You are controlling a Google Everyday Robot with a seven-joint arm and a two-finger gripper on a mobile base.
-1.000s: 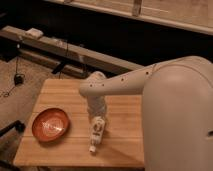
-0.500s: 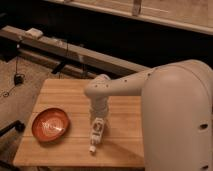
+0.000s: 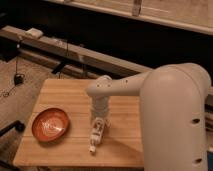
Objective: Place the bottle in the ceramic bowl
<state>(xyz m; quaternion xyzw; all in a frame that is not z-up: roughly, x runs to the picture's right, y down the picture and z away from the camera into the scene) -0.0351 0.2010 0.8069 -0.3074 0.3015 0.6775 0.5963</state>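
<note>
The small cream-coloured bottle [image 3: 95, 138] lies on its side on the wooden table [image 3: 65, 92], its white cap pointing toward the front edge. My gripper [image 3: 99, 124] hangs from the white arm right above the bottle's upper end, pointing down. The orange-red ceramic bowl [image 3: 50, 124] with a pale shiny centre sits on the left part of the table, about a bowl's width left of the bottle, with nothing in it.
The large white arm link [image 3: 172, 115] covers the table's right side. A dark ledge with cables [image 3: 75, 52] runs behind the table. A chair or stand part [image 3: 12, 127] is at the left on the floor.
The gripper and arm have shifted slightly toward the front and lower over the bottle. The bottle and bowl have not moved.
</note>
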